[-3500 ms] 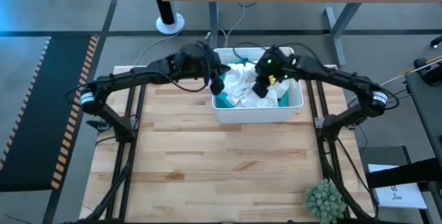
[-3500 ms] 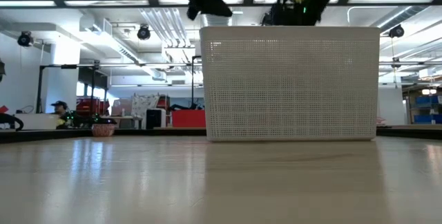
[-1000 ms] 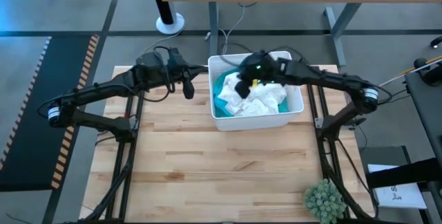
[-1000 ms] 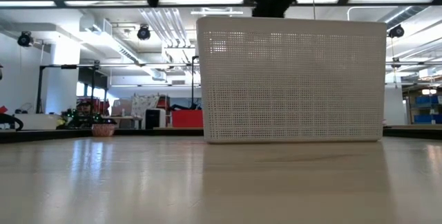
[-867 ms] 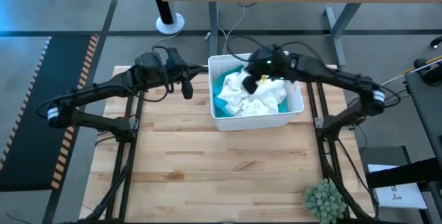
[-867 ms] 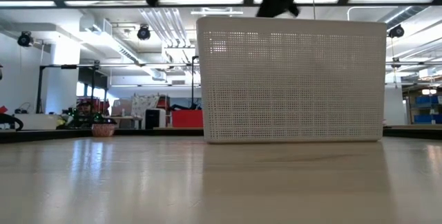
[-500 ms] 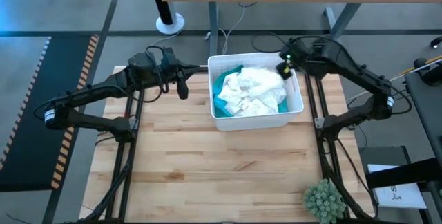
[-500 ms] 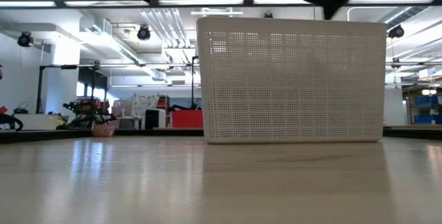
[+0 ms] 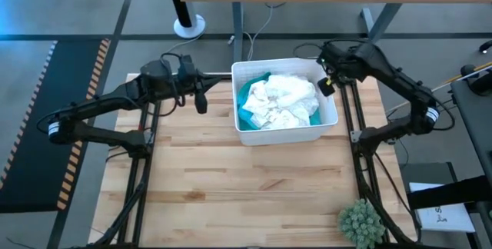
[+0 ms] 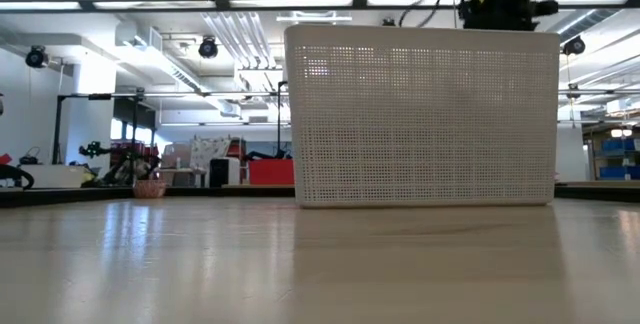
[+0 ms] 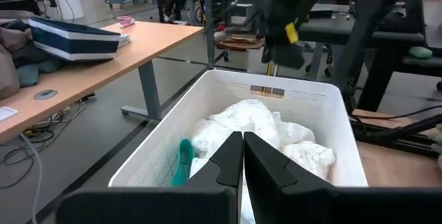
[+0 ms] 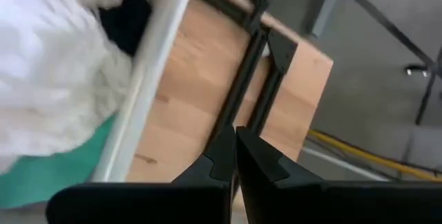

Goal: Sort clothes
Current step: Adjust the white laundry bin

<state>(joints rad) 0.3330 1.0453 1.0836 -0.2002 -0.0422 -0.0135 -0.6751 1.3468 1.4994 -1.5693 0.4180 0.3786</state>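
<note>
Clothes [image 9: 278, 101] all lie heaped in the white bin [image 9: 286, 130] at the table's far middle — white on top, turquoise beneath. Right gripper [image 9: 327, 86] has just pulled out to the bin's right rim, fingers closed, empty; left gripper [image 9: 200, 101] waits closed beside the left wall. Nothing sorted yet — bin walls hinder reach; potted plant [image 9: 361, 222] well apart.
</note>
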